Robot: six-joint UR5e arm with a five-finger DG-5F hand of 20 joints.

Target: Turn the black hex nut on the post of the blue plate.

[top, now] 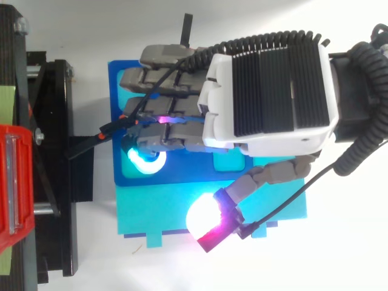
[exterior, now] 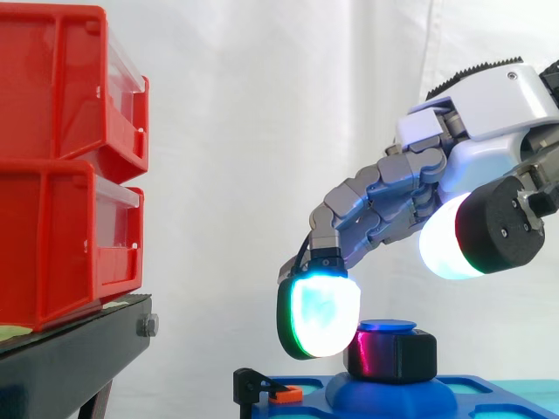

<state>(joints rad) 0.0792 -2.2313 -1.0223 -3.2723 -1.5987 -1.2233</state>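
Hex nut (exterior: 397, 356), hand (top: 267, 91) spread over it — red bins (exterior: 61, 157) left

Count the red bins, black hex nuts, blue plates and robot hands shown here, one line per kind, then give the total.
Red bins: 2
Black hex nut: 1
Blue plate: 1
Hand: 1
Total: 5

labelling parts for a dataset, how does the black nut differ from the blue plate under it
The nut is black; the plate is blue. The nut is small and chunky; the plate is wide and flat, with shallow pockets. The nut stands raised above the plate's surface, while the plate lies lowest. Both lie under the hand.
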